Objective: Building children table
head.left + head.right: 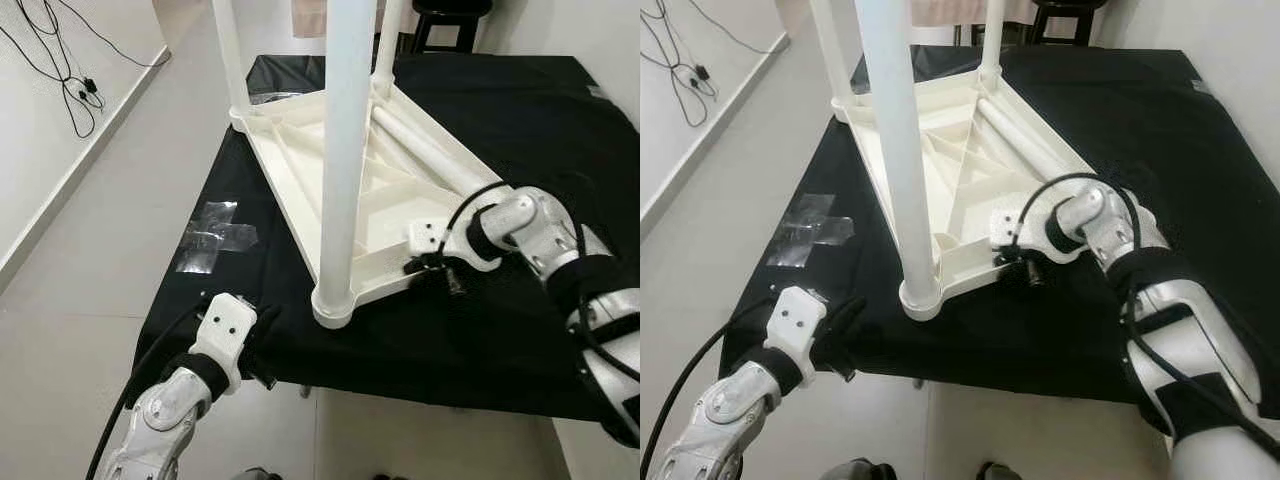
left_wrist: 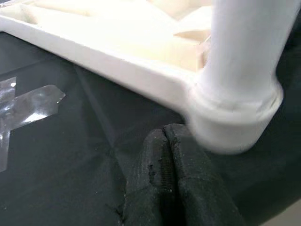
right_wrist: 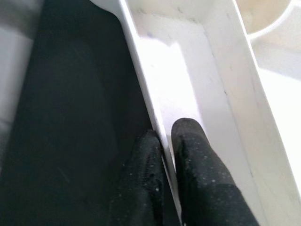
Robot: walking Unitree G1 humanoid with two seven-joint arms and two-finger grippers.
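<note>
Left eye: white tabletop lies upside down on the black cloth, centre of frame. Three legs stand upright in corner sockets — near leg runs down the middle of the frame to the lower-centre corner, two more at top centre. Fourth leg lies loose inside the frame, slanting from upper centre toward the right. So by my read three of four legs are seated; what's left is that loose leg in the right-hand corner socket, then flipping the table upright. Right gripper sits at centre right, on the tabletop's near edge rail. Left gripper is at lower left, at the cloth's front edge, just beside the near corner. Clear tape is stuck on the cloth at left centre.

Right eye: same layout, shifted. Right gripper is again at the rail, centre of frame; left gripper at lower left, apart from the tabletop. The near socket looks fully seated, though I can't confirm tightness.

Left wrist: left fingers are pressed together, holding nothing, tips just short of the near socket collar at right of frame.

Right wrist: right fingers straddle the thin rail wall — one inside the channel, one outside — pinching it, probably turning the tabletop by dragging it.
</note>
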